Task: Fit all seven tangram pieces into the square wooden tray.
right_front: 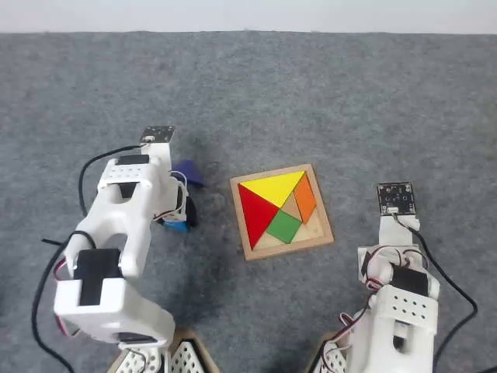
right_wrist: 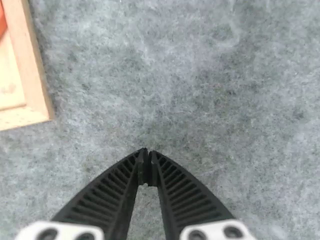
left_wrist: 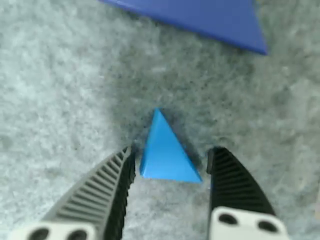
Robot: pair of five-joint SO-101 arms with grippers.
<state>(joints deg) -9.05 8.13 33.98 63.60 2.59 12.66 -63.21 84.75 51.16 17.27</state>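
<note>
The square wooden tray (right_front: 322, 233) lies at the table's middle and holds a yellow triangle (right_front: 276, 189), a red triangle (right_front: 254, 214), a green square (right_front: 284, 227) and an orange piece (right_front: 306, 198). A small light blue triangle (left_wrist: 165, 152) lies flat on the carpet, left of the tray. My left gripper (left_wrist: 170, 152) is open with one finger on each side of that triangle. A larger dark blue piece (left_wrist: 200, 17) lies just beyond it, also seen as the dark blue piece (right_front: 189, 172) in the high view. My right gripper (right_wrist: 148, 157) is shut on nothing, low over the carpet right of the tray.
Grey carpet covers the whole table. A tray corner (right_wrist: 27, 85) shows in the right wrist view, well away from the shut fingers. The left arm (right_front: 124, 225) stands over the blue pieces; the right arm (right_front: 396, 287) is at the front right. Open carpet lies behind the tray.
</note>
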